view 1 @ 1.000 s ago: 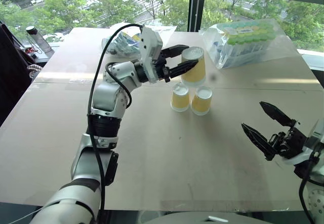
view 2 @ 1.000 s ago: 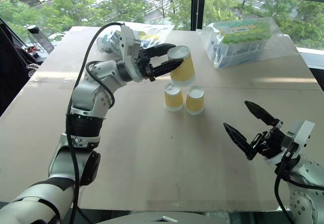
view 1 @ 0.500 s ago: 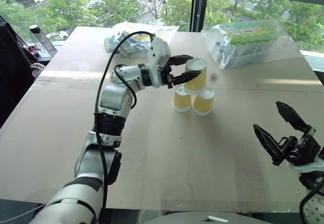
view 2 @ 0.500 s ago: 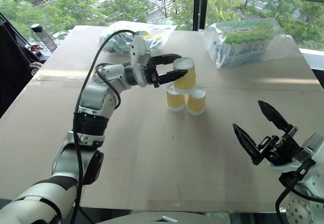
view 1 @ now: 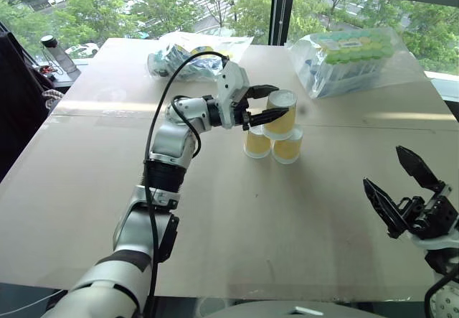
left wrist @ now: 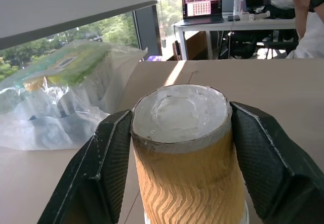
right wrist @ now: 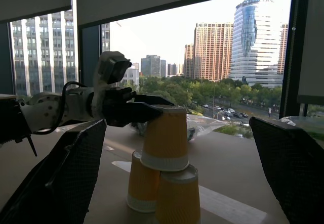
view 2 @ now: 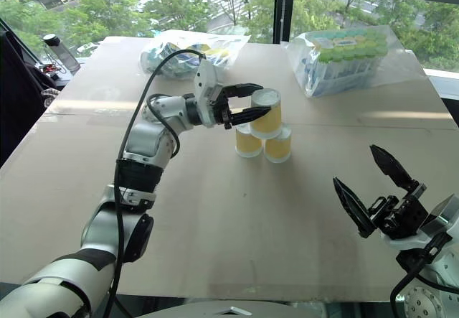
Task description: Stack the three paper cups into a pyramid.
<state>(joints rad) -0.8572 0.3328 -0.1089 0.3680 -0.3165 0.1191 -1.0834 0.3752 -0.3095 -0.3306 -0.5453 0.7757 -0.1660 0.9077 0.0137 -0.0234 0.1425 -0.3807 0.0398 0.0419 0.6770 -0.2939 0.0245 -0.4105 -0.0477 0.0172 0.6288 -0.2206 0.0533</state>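
**Third cup set on the pair, grip not yet let go**

Two paper cups are seen upside down and touching on the table, well apart from the bagged goods at the far edge. The top cup is seated on their bases, bridging the two. It is clasped near its upper end by the left gripper, with a finger pressed on each side of the ribbed wall. The right gripper is held spread and empty, well off to the side.

The cup is judged light, thin-walled and easily crushed or tipped. A gentle hold across the wall is favoured. When release comes, the jaws are best parted evenly, so the pyramid is not dragged.
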